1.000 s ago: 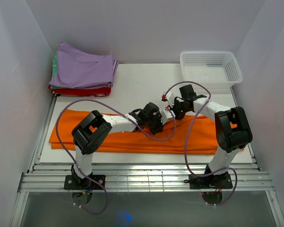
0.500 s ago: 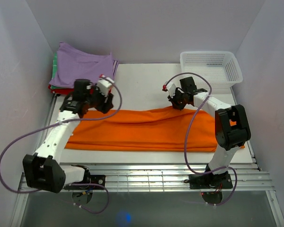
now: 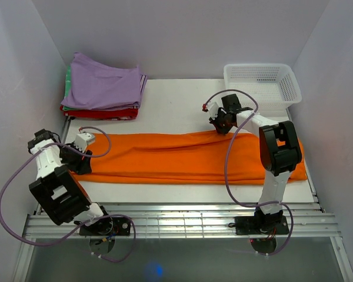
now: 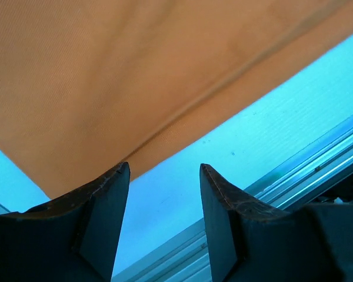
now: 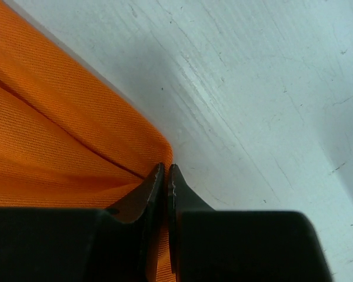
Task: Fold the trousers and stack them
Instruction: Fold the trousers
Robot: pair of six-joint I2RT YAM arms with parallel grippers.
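The trousers (image 3: 165, 158) lie flat in a long band across the middle of the white table (image 3: 176, 106), which is enclosed by plain white walls (image 3: 182, 35). Left gripper (image 4: 165, 170): released, jaws apart and empty over the cloth's edge at frame left. Right gripper (image 5: 165, 169): clenched on the trousers' upper edge, right of centre. Folded garment stack (image 3: 103, 91): upper left. White basket (image 3: 262, 82): upper right.

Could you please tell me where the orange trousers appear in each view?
Top external: the trousers lie as a long band across the table.
Left wrist: the trousers fill the upper left, beyond the open left claw.
Right wrist: the trousers fill the left side, their edge pinched in the right claw.
Shared landmark: the white table, tinted blue in the left wrist view.
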